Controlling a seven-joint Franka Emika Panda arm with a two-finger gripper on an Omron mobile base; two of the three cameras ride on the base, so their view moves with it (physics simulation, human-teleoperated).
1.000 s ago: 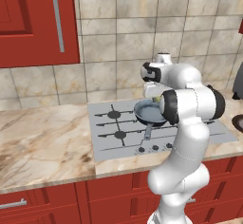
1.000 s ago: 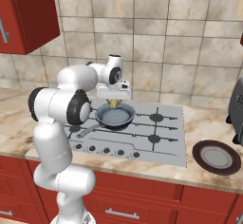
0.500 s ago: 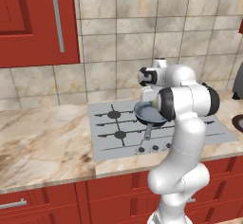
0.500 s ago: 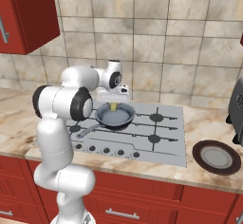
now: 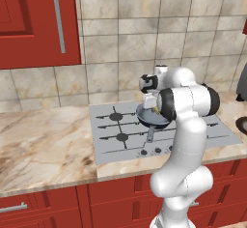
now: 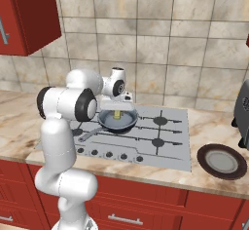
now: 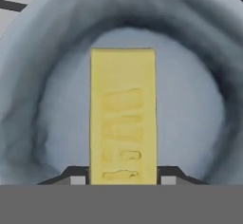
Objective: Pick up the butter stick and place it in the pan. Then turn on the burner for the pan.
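Butter stick (image 7: 123, 116), pinched in the gripper (image 7: 123, 178), has dropped lower over the pan (image 7: 42, 99); release comes next.

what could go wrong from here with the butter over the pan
1. The small pale yellow butter stick is clamped between the gripper's fingertips above the round dark grey pan; if released from here it may bounce or land tilted.
2. The pan's handle points toward the dark knobs, so reaching for a knob could nudge it.

Beige tiled wall (image 5: 130, 34), red cabinets (image 5: 38, 24), marble counter (image 5: 43, 140), dark plate (image 6: 222, 161)
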